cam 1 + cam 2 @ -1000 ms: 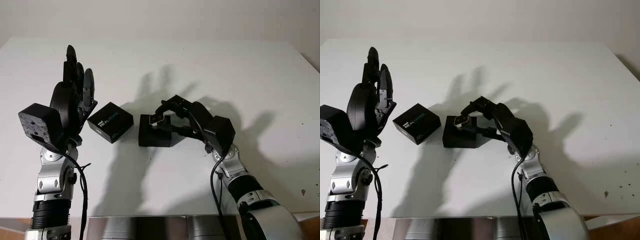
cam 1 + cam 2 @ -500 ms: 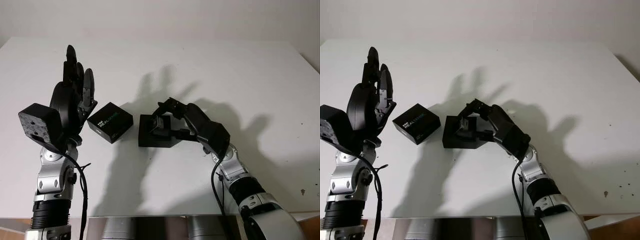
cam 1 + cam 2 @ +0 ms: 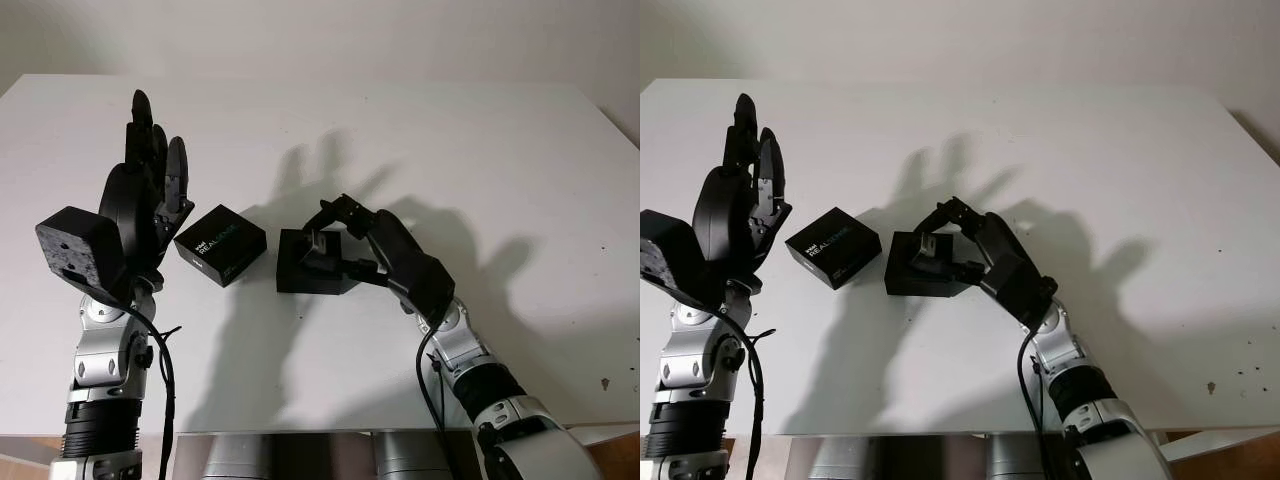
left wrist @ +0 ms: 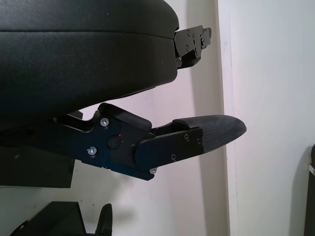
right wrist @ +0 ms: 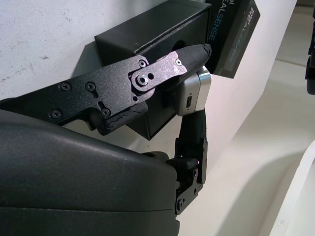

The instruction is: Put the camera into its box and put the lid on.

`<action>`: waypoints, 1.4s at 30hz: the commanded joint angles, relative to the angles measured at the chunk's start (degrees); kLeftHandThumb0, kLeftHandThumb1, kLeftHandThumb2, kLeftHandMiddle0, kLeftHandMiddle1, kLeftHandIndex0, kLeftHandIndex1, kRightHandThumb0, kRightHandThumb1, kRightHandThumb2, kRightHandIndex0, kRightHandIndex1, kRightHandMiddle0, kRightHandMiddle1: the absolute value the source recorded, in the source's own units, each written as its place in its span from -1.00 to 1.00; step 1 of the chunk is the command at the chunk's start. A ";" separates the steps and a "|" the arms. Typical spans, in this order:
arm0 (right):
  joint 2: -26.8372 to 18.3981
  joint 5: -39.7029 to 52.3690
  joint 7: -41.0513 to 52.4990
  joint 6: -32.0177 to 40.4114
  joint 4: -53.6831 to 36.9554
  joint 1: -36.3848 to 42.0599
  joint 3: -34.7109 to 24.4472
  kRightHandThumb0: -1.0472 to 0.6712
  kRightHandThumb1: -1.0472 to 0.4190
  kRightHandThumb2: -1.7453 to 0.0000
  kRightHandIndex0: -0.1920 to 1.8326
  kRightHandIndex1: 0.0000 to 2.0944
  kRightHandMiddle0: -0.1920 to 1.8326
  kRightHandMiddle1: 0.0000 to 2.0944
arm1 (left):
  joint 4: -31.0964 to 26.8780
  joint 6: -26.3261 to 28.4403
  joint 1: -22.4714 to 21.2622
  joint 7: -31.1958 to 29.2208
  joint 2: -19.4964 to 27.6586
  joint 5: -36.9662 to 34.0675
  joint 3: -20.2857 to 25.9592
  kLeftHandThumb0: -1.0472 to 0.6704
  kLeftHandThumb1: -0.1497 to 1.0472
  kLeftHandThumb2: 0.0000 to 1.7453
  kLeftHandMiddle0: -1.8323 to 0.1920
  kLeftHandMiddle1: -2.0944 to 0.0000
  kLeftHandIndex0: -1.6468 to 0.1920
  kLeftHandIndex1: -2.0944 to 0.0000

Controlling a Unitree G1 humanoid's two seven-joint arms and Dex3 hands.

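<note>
Beside the box [image 3: 312, 265], the lid [image 3: 221, 244] lies apart.

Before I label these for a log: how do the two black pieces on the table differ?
The black printed lid lies closed-side up, untouched; the plain black open box has the right hand holding the silver camera over it. Both are black, square, and sit on the white table.

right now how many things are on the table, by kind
box: 1, black, open
lid: 1, black, beside the box
camera: 1, silver, held by the right hand over the box
total: 3
The left hand is open, raised at the left.
</note>
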 commanded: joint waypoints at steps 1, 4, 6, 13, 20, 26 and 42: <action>0.37 0.26 -0.59 0.17 0.55 1.25 -0.29 -0.32 -0.88 0.94 -0.50 -0.95 -0.48 0.36 | -1.24 0.03 0.27 0.05 0.14 -0.28 0.20 -0.59 1.00 -0.30 1.00 1.00 1.00 1.00; 1.12 3.27 0.32 0.44 0.48 1.53 -1.99 -0.32 -0.87 0.94 -0.48 -0.94 -0.48 0.36 | -1.15 0.01 0.25 -0.01 0.40 0.12 0.04 -0.59 1.00 -0.28 1.00 1.00 1.00 1.00; 1.34 4.55 0.95 0.44 0.49 1.55 -2.54 -0.34 -0.87 0.94 -0.48 -0.94 -0.47 0.37 | -1.16 0.26 0.23 -0.14 0.53 0.12 -0.01 -0.59 1.00 -0.28 1.00 1.00 1.00 1.00; 3.14 9.19 4.21 1.65 -2.05 1.77 -4.37 -0.37 -0.87 0.94 -0.46 -0.94 -0.45 0.39 | -0.70 -0.06 0.04 -0.35 0.47 -0.20 0.13 -0.60 1.00 -0.30 1.00 1.00 1.00 1.00; 5.36 13.71 7.13 4.63 -8.80 3.01 -5.73 -0.38 -0.85 0.94 -0.45 -0.93 -0.42 0.38 | -0.67 -0.16 0.09 -0.37 0.62 -0.04 0.25 -0.59 1.00 -0.29 1.00 1.00 1.00 1.00; 6.25 15.21 9.36 6.66 -11.93 3.59 -5.76 -0.37 -0.86 0.94 -0.45 -0.94 -0.42 0.38 | -0.54 -0.02 -0.04 -0.17 0.48 0.17 0.03 -0.60 1.00 -0.30 1.00 1.00 1.00 1.00; 6.61 11.79 8.41 6.76 -7.64 2.12 -5.05 -0.34 -0.84 0.94 -0.48 -0.96 -0.44 0.40 | -0.90 -0.24 0.26 -0.29 0.38 -0.04 0.10 -0.59 1.00 -0.29 1.00 1.00 1.00 1.00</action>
